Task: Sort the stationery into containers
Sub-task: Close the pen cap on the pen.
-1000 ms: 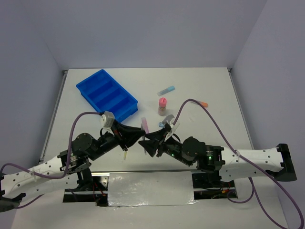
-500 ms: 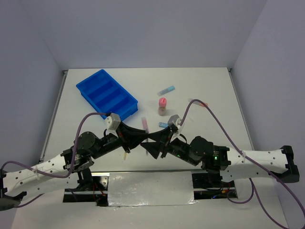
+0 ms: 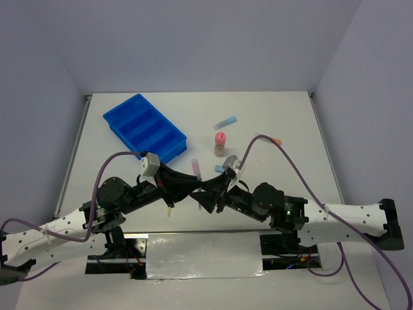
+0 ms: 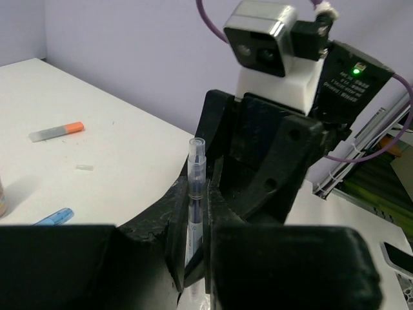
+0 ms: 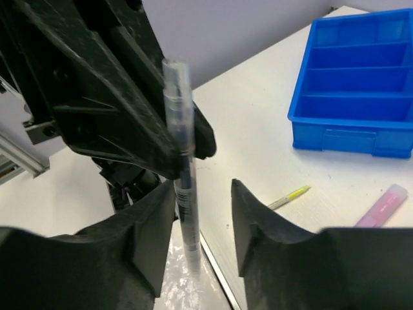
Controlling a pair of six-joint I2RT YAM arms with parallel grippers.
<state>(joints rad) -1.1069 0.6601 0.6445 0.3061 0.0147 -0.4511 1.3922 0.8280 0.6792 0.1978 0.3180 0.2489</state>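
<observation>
Step in hand: a handover of the pen (image 4: 195, 194) between the two arms is judged to be under way, above the middle of the near edge of the table (image 3: 290, 116).
Pen: it is held upright in the air, clear of the table, with the transparent cap on top.
Left gripper (image 4: 195, 223): the fingers are pressed together on the upper part of the pen; the pen is pinched here.
Right gripper (image 5: 201, 194): the fingers are spread. In the right wrist view the pen is seen beside the left finger, with an open gap to the other finger. Whether that finger is touched cannot be told.
Tray (image 3: 163, 117): it is placed toward the far left corner; four long compartments are seen, and no item is seen in them.
Left on the table: a pink stick (image 3: 196, 169) and a yellow pencil (image 3: 169, 208) near the near edge, a bottle (image 3: 220, 143) and a blue stick (image 3: 226, 121) near the middle, an orange-capped stick (image 3: 274, 139) toward the right edge.
Progress: the sorting is judged to be at an early stage.
Next move: probably the right gripper is to be closed on the pen, and the left gripper opened. Then the pen is to be carried to the far left corner, laid flat along one compartment, and released.
</observation>
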